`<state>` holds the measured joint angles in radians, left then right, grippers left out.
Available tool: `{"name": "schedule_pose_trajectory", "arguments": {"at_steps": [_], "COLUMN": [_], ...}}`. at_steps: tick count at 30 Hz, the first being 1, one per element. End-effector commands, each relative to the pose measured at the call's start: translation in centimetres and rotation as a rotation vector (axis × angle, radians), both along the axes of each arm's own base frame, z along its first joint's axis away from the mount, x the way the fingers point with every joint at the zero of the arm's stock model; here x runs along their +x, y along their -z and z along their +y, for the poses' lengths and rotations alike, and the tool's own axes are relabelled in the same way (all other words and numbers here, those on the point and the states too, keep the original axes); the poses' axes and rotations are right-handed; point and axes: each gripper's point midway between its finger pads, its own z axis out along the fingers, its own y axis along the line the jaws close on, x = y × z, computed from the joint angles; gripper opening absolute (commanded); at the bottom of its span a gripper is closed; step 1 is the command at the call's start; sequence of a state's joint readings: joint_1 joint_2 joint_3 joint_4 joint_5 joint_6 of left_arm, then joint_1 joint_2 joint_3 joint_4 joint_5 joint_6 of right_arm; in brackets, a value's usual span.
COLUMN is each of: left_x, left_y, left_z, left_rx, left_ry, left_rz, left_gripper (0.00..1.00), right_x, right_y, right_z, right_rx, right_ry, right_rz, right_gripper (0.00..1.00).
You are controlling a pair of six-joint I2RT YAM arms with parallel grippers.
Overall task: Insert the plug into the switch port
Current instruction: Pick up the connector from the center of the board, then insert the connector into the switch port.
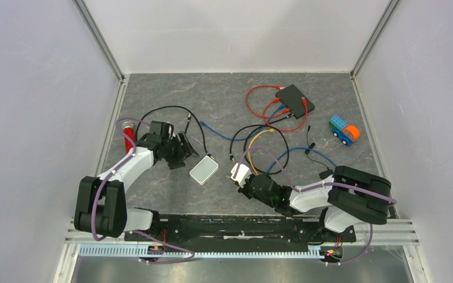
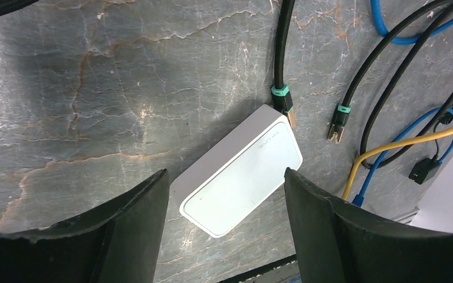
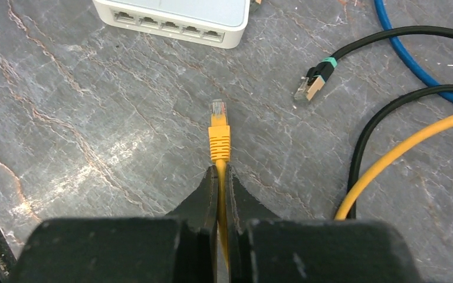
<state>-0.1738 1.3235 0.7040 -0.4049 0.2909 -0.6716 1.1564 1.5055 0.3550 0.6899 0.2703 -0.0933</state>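
From my seat the right gripper (image 3: 219,177) is pinched tight on the yellow plug (image 3: 219,137), holding it at the back of its boot where the yellow cable (image 3: 401,153) leaves it; the clear tip sticks out ahead of the fingers and points at the white switch (image 3: 174,15); there is bare table (image 3: 94,130) between tip and switch, so the plug is not in any port. The row of ports (image 3: 171,23) faces that wrist camera (the plug lines up roughly with the right end of the row).

The left gripper (image 2: 225,177) is spread wide with the switch lying between its two fingers (image 2: 135,224); I cannot tell whether either finger touches the case, and it has hold of nothing that I can see. A black cable's green-collared plug (image 2: 282,100) lies right against the switch's far corner; a second black plug (image 2: 337,121) lies loose just beside it, near a blue cable (image 2: 389,29).

Overhead, a black switch (image 1: 295,100) with red leads sits at the far right, well apart; a toy car (image 1: 344,130) is near it.
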Motion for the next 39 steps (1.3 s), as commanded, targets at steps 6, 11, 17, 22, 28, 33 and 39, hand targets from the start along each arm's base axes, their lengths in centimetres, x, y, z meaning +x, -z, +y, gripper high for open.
{"name": "schedule_pose_trajectory", "arguments": {"at_steps": [6, 11, 17, 22, 28, 33, 39], "left_x": [-0.4, -1.0, -1.7, -2.2, -2.8, -2.6, -1.8], "left_y": [0.8, 1.5, 1.9, 2.2, 1.7, 0.2, 0.2], "left_z": [-1.4, -1.3, -1.7, -2.1, -2.4, -2.3, -1.1], "left_rx": [-0.097, -0.099, -0.132, -0.167, -0.203, -0.212, -0.118], "left_ry": [0.022, 0.014, 0.012, 0.009, -0.017, -0.035, -0.027], "left_rz": [0.019, 0.029, 0.046, 0.065, 0.054, -0.005, -0.026], "left_gripper": [0.75, 0.74, 0.72, 0.7, 0.66, 0.65, 0.65], "right_x": [-0.1, 0.1, 0.8, 1.3, 1.4, 0.3, -0.7], "right_y": [0.3, 0.5, 0.4, 0.2, -0.2, -0.6, 0.0], "right_z": [2.8, 4.1, 4.5, 4.3, 4.6, 5.5, 5.2], "right_rx": [0.093, 0.122, 0.162, 0.181, 0.207, 0.237, 0.241], "right_ry": [-0.025, -0.028, 0.026, 0.062, 0.056, -0.021, -0.05], "right_rz": [-0.022, -0.029, -0.03, -0.045, -0.053, -0.037, 0.002], "right_gripper": [0.0, 0.0, 0.0, 0.0, 0.0, 0.0, 0.0]}}
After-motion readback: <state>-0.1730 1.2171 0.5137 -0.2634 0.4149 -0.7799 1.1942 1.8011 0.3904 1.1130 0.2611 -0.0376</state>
